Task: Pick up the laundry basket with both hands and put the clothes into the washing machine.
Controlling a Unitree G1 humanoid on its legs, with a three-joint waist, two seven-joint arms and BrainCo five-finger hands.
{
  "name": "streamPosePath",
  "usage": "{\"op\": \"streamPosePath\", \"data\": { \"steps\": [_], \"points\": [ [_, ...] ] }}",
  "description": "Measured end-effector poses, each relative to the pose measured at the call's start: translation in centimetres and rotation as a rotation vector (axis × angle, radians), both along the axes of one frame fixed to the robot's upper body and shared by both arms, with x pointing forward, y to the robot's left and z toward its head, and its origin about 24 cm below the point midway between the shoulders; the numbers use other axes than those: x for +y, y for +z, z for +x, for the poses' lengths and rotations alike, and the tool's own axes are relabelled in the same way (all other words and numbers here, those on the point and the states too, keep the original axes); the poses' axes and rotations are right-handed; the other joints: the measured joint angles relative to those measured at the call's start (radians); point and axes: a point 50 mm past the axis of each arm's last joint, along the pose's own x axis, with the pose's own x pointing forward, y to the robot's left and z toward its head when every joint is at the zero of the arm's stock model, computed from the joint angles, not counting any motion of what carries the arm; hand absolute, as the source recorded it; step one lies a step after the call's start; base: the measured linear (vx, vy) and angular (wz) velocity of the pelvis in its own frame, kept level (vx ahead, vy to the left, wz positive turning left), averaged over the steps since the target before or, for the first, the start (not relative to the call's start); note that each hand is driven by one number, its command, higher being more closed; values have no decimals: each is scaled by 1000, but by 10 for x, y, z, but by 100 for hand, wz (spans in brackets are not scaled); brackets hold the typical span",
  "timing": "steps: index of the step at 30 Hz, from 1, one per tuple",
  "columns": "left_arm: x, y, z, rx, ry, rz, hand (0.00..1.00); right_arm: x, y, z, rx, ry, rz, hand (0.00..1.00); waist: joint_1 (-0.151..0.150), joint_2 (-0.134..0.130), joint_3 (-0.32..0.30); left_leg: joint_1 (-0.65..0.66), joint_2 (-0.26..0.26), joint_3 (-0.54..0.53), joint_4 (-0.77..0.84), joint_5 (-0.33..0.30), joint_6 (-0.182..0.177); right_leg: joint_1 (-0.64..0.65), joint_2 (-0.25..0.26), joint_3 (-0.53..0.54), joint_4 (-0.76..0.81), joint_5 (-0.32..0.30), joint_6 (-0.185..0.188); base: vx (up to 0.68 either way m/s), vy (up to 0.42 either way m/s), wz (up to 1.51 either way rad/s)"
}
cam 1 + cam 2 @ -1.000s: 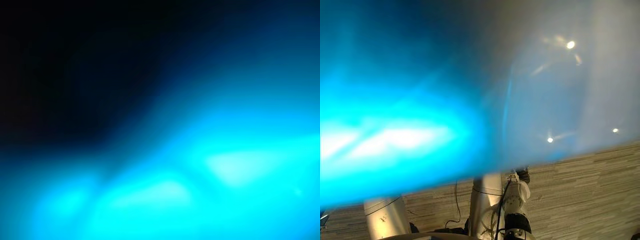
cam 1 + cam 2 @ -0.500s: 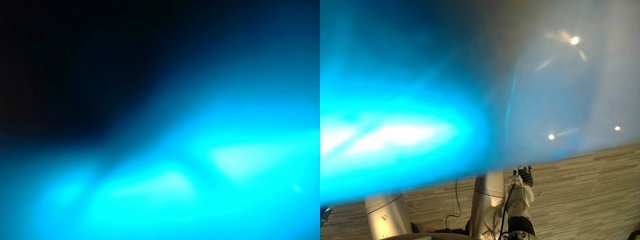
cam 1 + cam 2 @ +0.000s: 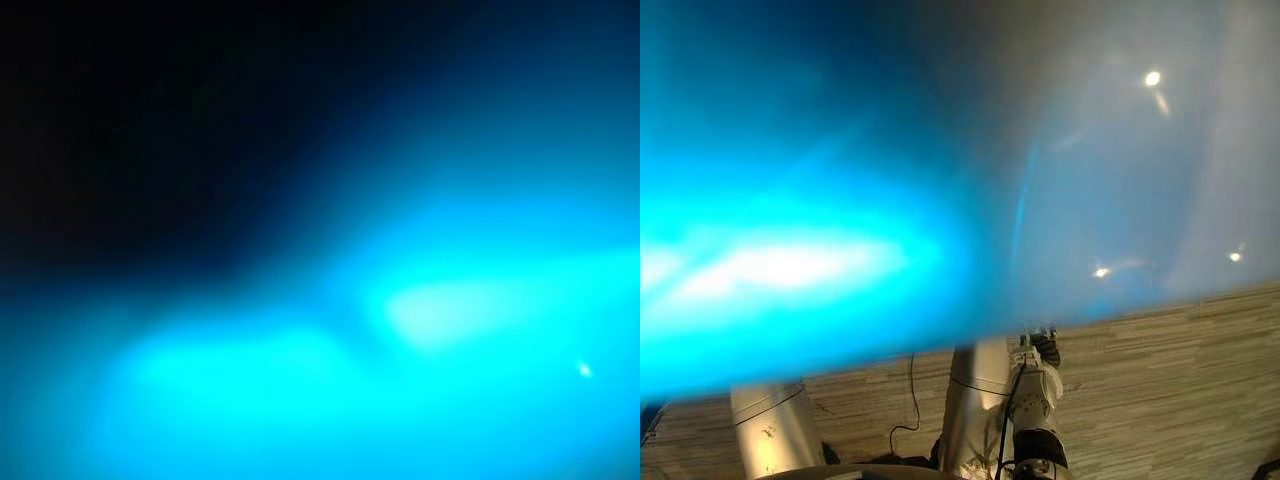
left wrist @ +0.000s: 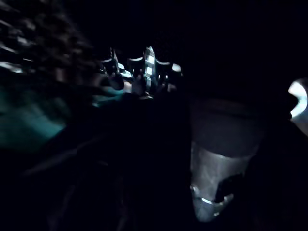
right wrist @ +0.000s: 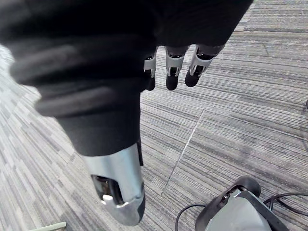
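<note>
One side at a time: my left robot hand (image 4: 144, 72) sat in deep shadow beside a teal patch (image 4: 29, 120), and I could not tell whether it was clasping anything or slack. Close against my head camera was a blurred, bright turquoise-blue mass (image 3: 790, 200), too near to tell whether it was the laundry basket. Below its right part my right robot hand (image 5: 173, 67) hung over the grey striped carpet floor (image 5: 231, 120), fingers straight and relaxed, holding nothing.
</note>
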Motion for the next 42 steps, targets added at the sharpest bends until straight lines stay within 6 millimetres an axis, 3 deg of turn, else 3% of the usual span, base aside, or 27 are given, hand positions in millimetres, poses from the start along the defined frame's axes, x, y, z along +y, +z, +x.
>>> {"op": "streamPosePath", "data": {
  "steps": [1,2,4,6,9,11,16,21,26,29,34,38,42],
  "points": [
    [8,-6,-2,-2,7,-65,0,-2,1,1,1,8,-10,0,13,4,-1,-2,0,-3,78,-10,2,4,3,-6,-1,3,-2,15,61,-24],
    [16,-6,-6,-36,20,-113,0,-5,3,2,-2,5,-19,0,16,11,-4,8,-7,-4,82,-51,43,-4,6,-9,18,8,-2,30,59,-17],
    [21,-3,-17,-132,14,-169,0,-1,0,1,7,9,-1,0,-7,16,-3,5,-10,5,90,-51,43,-4,3,6,40,-5,-7,22,13,22],
    [26,-5,-28,-234,-18,-269,0,-2,2,1,2,13,-6,0,6,12,-6,13,-8,10,65,-49,40,-1,7,-5,21,-4,-5,-1,-3,6],
    [30,-9,-62,-420,-1,-283,0,-3,2,1,2,5,-13,0,10,12,-6,13,-4,6,53,-33,30,0,6,-13,31,-11,-12,-6,-8,8],
    [27,-24,-72,-434,4,-263,0,-3,6,4,-13,15,-35,0,14,12,-6,17,-5,5,46,-32,29,2,7,-14,26,-11,-11,0,2,-2],
    [-20,-63,-109,-564,-37,-299,0,-5,15,8,-59,6,-57,0,19,24,2,23,-13,5,53,-29,29,7,5,-10,33,-11,-11,-4,9,2],
    [-49,-95,-126,-519,-59,-255,0,-9,22,10,-85,-1,-93,0,42,35,8,31,-24,-9,42,-22,28,14,5,-13,36,-14,-8,-1,7,4],
    [-116,-137,-134,-396,-305,-369,0,-14,25,10,-85,2,-132,0,55,46,17,42,-35,-18,42,-21,29,26,-1,-15,50,-23,-3,6,12,7],
    [-141,-162,-134,-283,-402,-461,0,-15,25,9,-75,-14,-134,0,56,52,25,47,-37,-30,46,-21,29,38,-3,-22,60,-33,-5,11,8,6],
    [-149,-199,-124,-107,-390,-528,0,-18,25,8,-71,-31,-143,0,61,55,27,50,-38,-44,70,-21,28,41,-10,-26,98,-52,-13,13,-2,6],
    [-150,-217,-121,-14,-393,-516,0,-21,24,5,-49,-44,-150,0,71,61,32,63,-43,-54,92,-26,27,54,-15,-21,130,-63,-18,12,1,11],
    [-149,-246,-119,110,-371,-513,0,-23,16,-1,5,-55,-144,0,85,73,38,164,-48,-53,78,-37,32,149,-21,-24,133,-86,-13,-7,-14,12]
  ]
}}
